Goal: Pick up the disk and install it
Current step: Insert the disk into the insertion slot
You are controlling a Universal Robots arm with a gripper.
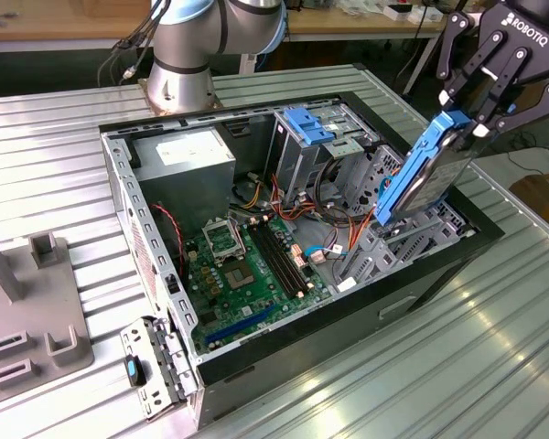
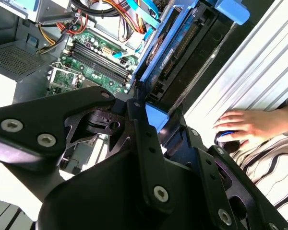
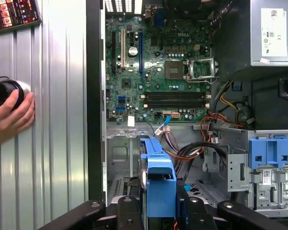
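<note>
Obs.: open computer case (image 1: 119, 183) lies on its side on the ribbed tabletop (image 1: 457, 366), motherboard (image 1: 247, 274) facing up. The claw (image 1: 467, 123) is clamped on the upper end of the disk (image 1: 421, 174), fingers pressing on the blue-railed edges. The disk hangs about straight down, blue rail facing the exterior camera. Its top is at about 2 o'clock of the case in the exterior view, and its lower end dips toward the grey drive bay (image 1: 412, 238) at about 3 o'clock. I cannot tell whether that lower end touches the bay metal or hangs just clear of it. The power-supply box (image 1: 183, 155) sits at about 11 o'clock, and the blue latch (image 1: 306, 123) on the metal cage at about 1 o'clock, both well apart from the disk. A person's hand (image 3: 12, 117) rests on the tabletop outside the case wall, against a small dark round object (image 3: 2, 91). Judgement: pick-up is done and the install step is in hand, with the disk carried to the bay but not seated. Seating calls for the rails to be squared to the bay guides. A corner could catch on the cage edge or on the cables (image 1: 334, 247) nearby.
</note>
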